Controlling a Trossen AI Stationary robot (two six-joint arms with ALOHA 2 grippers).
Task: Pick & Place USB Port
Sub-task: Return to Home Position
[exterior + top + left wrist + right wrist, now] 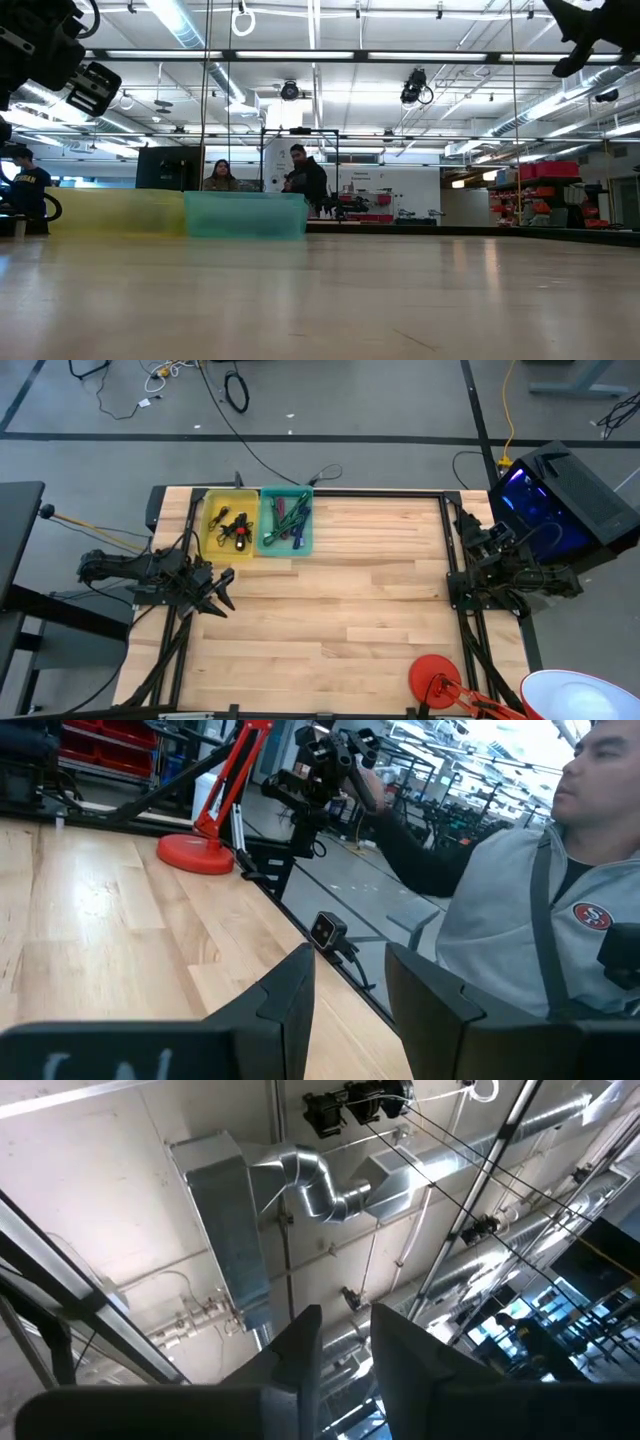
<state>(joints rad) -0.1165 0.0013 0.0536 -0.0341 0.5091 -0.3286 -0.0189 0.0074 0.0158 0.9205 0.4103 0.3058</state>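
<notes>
Bright, even light from overhead falls on the wooden table (350,590), and the shadows around the left claw (220,595) are soft and short. In the low view the boards carry a pale sheen, and long ceiling strip lights (190,30) glare as white bars high above. The green bin (246,215) and yellow bin (115,212) glow, lit through. Ahead of the left claw the far hall burns out white. Beside the right arm a screen (545,500) shines violet. Past the upturned right claw (345,1335) the ductwork (300,1175) is flatly lit
</notes>
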